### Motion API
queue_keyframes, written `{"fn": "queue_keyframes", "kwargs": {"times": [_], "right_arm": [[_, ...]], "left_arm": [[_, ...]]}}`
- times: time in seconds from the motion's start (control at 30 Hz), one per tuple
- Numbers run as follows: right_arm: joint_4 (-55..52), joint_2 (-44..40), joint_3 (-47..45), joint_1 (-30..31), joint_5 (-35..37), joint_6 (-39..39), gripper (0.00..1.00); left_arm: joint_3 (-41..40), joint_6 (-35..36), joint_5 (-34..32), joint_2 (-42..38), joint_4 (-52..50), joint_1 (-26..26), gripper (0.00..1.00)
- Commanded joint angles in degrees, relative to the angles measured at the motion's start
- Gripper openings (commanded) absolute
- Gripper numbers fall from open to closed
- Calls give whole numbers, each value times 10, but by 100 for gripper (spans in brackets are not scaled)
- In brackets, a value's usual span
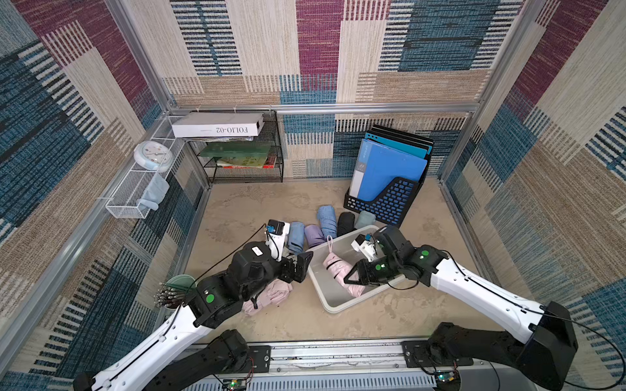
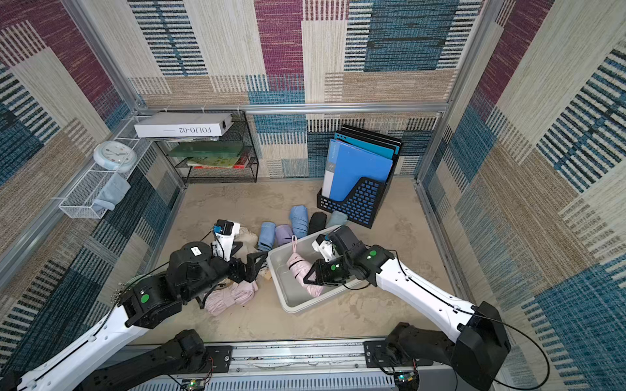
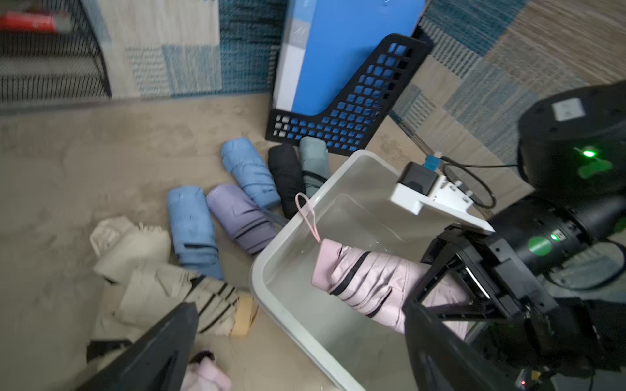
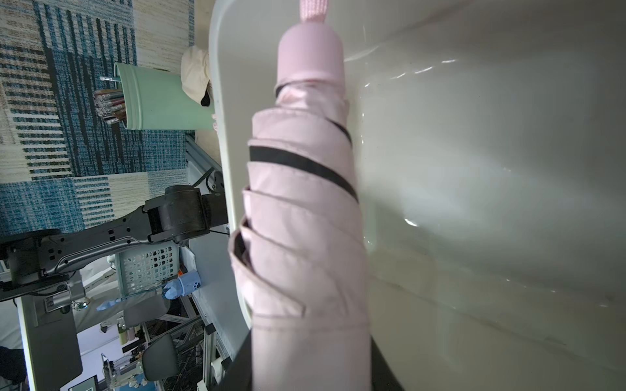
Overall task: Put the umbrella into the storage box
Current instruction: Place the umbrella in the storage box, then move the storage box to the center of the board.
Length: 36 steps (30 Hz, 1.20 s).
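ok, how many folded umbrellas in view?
8. Pink umbrella over the storage box, right gripper shut on it; second pink umbrella and beige umbrella near the left gripper; behind the box: two blue, purple, black, grey-green. Arms may hide more. Basket bundle: cannot tell.

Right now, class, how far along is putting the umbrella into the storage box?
Done: the pink umbrella is over the storage box. In hand: the right gripper grips it. Left to do: release it; the open left gripper holds nothing.

Patchwork woven wall panels point(image 1: 318, 50), blue, maroon and beige, enclose a mottled sandy floor point(image 1: 264, 203); a black wire-mesh shelf point(image 1: 247, 175) occupies its back-left corner.
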Motion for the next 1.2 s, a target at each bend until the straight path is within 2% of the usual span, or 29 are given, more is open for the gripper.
{"fn": "queue_keyframes", "kwargs": {"times": [0.0, 0.07, 0.17, 0.3, 0.47, 0.67, 0.8, 1.0, 1.1, 1.17], "right_arm": [[53, 14, -6, 13, 9, 23, 10], [68, 26, -10, 20, 28, 39, 10], [94, 40, -11, 37, 58, 57, 11], [119, 53, -12, 59, 103, 81, 11], [121, 66, -17, 83, 167, 97, 13], [146, 90, -28, 101, 181, 98, 18], [156, 117, -25, 110, 177, 92, 30], [136, 141, -7, 114, 188, 73, 55], [114, 132, 2, 114, 216, 60, 63], [92, 126, 10, 115, 238, 49, 64]], "left_arm": [[-35, -228, -17, -5, -30, 5, 94], [-64, -304, 15, 6, -19, 8, 91], [-90, -370, 51, 24, 14, 8, 90], [-105, -411, 62, 43, 54, 11, 86], [-126, -467, 108, 90, 99, 16, 76], [-127, -488, 122, 127, 115, 20, 69], [-130, -494, 124, 143, 134, 20, 64], [-123, -497, 130, 170, 150, 21, 49], [-121, -497, 131, 177, 152, 21, 42], [-117, -497, 133, 182, 154, 21, 37]]}}
